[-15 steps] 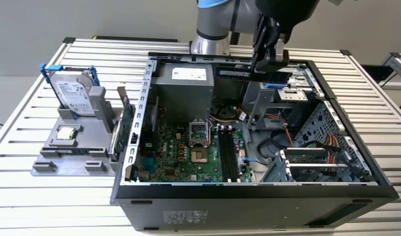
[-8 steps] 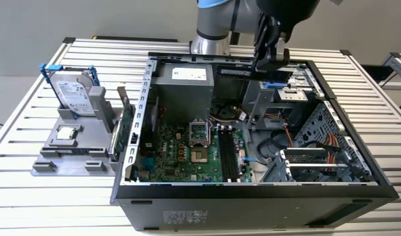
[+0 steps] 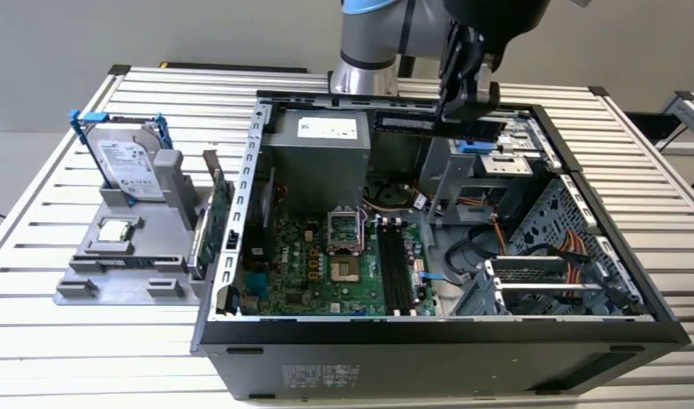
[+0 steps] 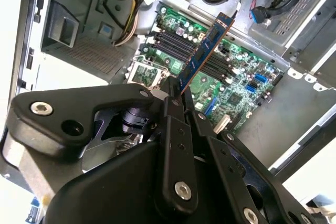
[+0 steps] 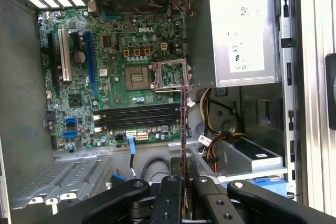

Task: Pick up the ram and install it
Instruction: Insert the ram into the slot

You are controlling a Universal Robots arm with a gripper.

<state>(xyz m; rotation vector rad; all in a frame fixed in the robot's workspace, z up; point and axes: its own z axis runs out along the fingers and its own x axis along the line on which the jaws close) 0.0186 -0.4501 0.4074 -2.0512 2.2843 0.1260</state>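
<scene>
Claw [image 3: 466, 112] was clamped tight on the ram [image 3: 421, 124], a thin flat dark stick, held up above the open black metal case [image 3: 438, 362], over the green motherboard [image 3: 312, 273]. The boxy grey power supply [image 3: 318, 158] had a white label, couldn't read it. Ribbed metal tabletop [image 3: 97, 341] underneath.
</scene>
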